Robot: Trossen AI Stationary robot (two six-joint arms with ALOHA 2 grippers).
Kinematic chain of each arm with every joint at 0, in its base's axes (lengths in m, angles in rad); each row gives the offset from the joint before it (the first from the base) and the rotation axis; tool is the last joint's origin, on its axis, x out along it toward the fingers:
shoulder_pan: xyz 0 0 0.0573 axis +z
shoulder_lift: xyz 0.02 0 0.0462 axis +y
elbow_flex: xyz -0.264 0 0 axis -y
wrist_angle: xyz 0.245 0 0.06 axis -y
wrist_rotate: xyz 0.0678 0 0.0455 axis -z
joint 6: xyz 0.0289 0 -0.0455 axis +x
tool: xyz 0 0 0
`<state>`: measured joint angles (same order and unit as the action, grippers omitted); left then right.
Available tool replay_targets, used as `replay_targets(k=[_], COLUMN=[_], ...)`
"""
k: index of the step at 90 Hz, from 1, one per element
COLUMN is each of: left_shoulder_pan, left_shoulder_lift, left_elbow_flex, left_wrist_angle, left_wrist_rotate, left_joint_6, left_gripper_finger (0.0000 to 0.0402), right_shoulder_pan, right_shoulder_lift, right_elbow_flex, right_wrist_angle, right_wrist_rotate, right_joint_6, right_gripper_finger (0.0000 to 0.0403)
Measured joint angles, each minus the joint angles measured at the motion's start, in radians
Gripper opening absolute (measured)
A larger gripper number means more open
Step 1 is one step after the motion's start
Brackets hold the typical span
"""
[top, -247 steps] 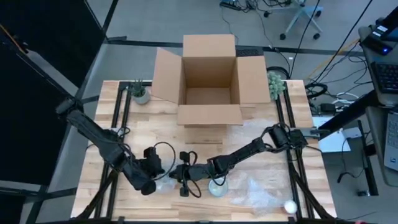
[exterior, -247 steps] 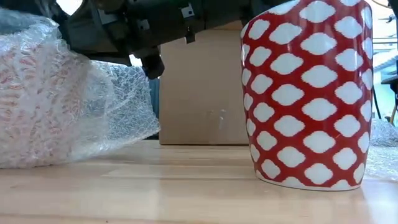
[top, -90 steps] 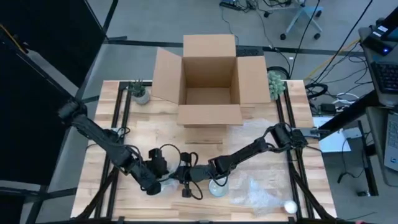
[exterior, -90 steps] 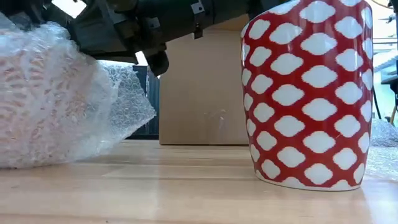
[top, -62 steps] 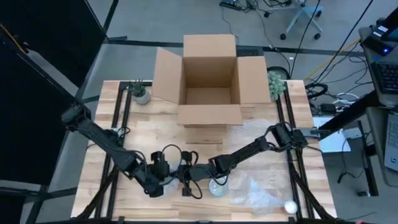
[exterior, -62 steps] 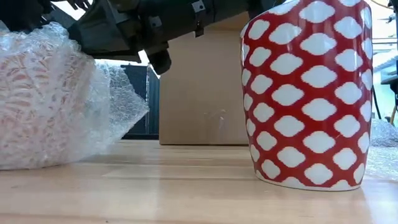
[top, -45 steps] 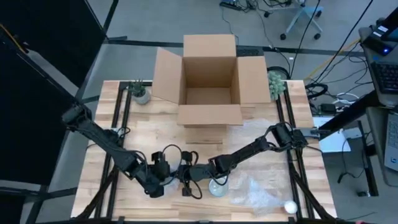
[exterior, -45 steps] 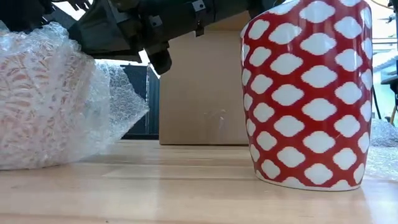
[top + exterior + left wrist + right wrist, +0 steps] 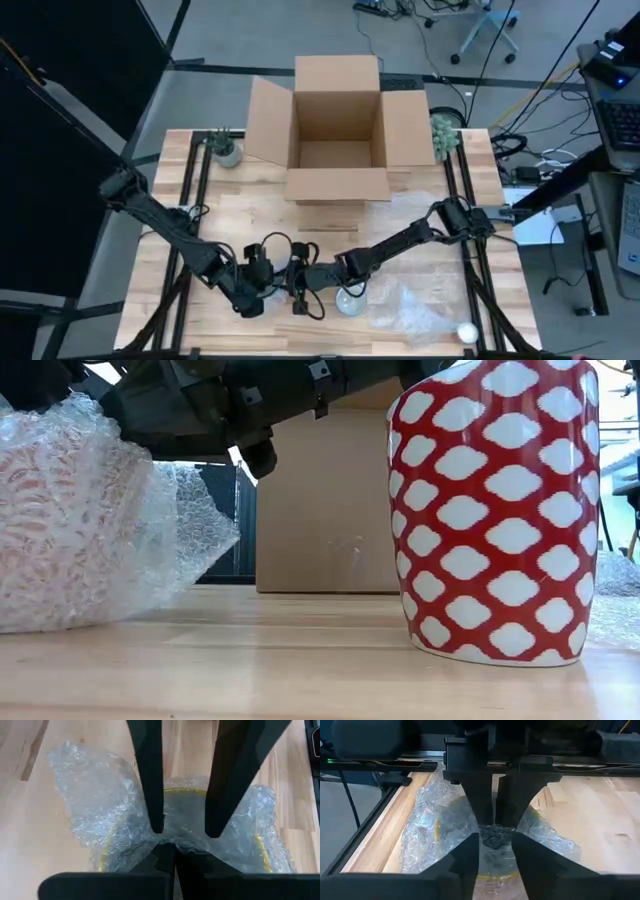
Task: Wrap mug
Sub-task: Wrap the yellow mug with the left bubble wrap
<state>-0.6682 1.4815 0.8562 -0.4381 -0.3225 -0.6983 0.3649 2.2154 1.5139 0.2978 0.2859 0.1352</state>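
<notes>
Two grippers meet over the bubble-wrapped mug (image 9: 70,520), which sits on the table (image 9: 320,225) well in front of the open cardboard box (image 9: 337,130). Left of the bundle, the left gripper (image 9: 183,827) is pinching a bunch of the bubble wrap. Right gripper (image 9: 495,832) has its fingers spread apart over the wrap (image 9: 495,836). Just right of that stands a red-and-white patterned cup (image 9: 495,510), unwrapped.
</notes>
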Motion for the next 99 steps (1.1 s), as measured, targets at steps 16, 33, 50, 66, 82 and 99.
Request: replay_targets(k=[16,33,50,66,82,99], left_shoulder_pan=[0.0,0.0,0.0,0.0,0.0,0.0], left_shoulder_lift=[0.0,-0.011,-0.042,-0.043,-0.043,-0.043], left_elbow_flex=[-0.001,-0.002,-0.005,-0.005,-0.005,-0.005], left_wrist_angle=[0.0,0.007,-0.001,-0.003,-0.002,0.006], left_wrist_rotate=[0.001,0.006,0.015,0.015,0.014,0.007], left_joint_6=[0.0,0.0,0.005,0.005,0.006,0.006], left_gripper_finger=[0.0,0.0,0.0,0.0,0.0,0.0], right_shoulder_pan=[0.002,0.002,0.002,0.013,0.013,0.01], right_shoulder_lift=[-0.002,-0.022,-0.049,-0.085,-0.108,-0.106], right_elbow_flex=[0.001,0.001,0.0,-0.001,-0.002,-0.002], right_wrist_angle=[-0.005,-0.051,-0.121,-0.223,-0.228,-0.097], right_wrist_rotate=[-0.011,-0.025,-0.035,-0.039,-0.037,-0.03], right_joint_6=[-0.015,-0.024,-0.027,-0.104,-0.099,-0.088], right_gripper_finger=[0.0132,0.0132,0.0132,0.0132,0.0132,0.0132])
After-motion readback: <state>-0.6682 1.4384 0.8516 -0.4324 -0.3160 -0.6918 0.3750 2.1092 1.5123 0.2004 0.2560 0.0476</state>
